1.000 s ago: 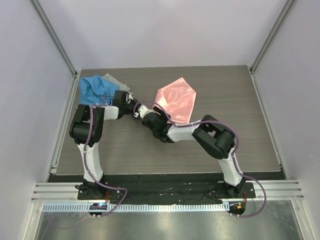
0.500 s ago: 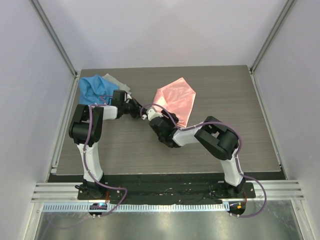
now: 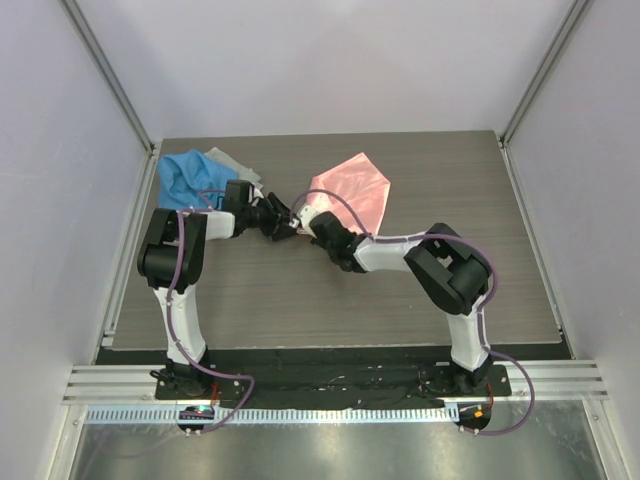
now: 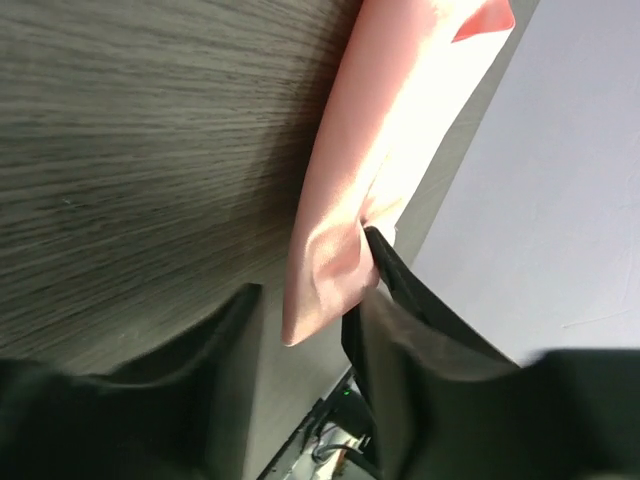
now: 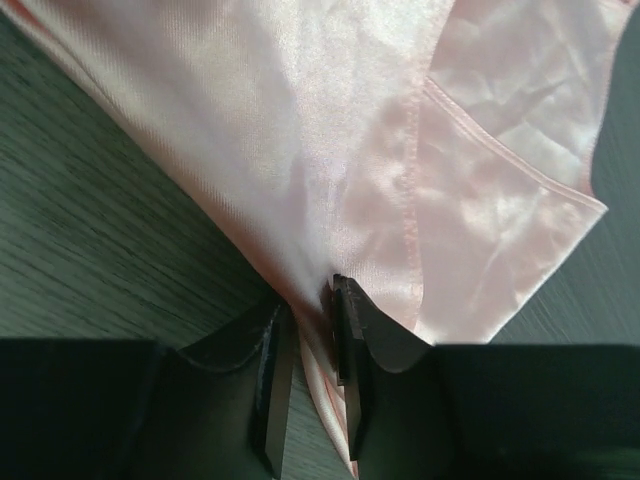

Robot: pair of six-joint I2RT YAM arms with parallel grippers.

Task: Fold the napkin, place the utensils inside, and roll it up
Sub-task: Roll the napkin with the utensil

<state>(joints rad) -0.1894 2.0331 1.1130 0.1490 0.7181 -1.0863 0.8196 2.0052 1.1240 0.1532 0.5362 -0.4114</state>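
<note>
The salmon-pink napkin (image 3: 355, 195) lies folded into a pointed shape at the back middle of the table, its near-left corner lifted. My right gripper (image 3: 303, 222) holds that corner. In the right wrist view the two fingers (image 5: 312, 295) are pinched on a bunched strip of the napkin (image 5: 300, 130). My left gripper (image 3: 285, 215) faces it from the left with its jaws apart. In the left wrist view the napkin's tip (image 4: 305, 320) hangs loose between its fingers (image 4: 305, 335). The utensils are out of view.
A crumpled blue cloth (image 3: 188, 178) and a grey cloth (image 3: 235, 165) lie at the back left of the dark wood-grain table (image 3: 300, 290). Pale walls with metal posts close in the table on three sides.
The right gripper moved down and right to the napkin's corner and closed on it. The left gripper, shut before, opened and let the corner go.
</note>
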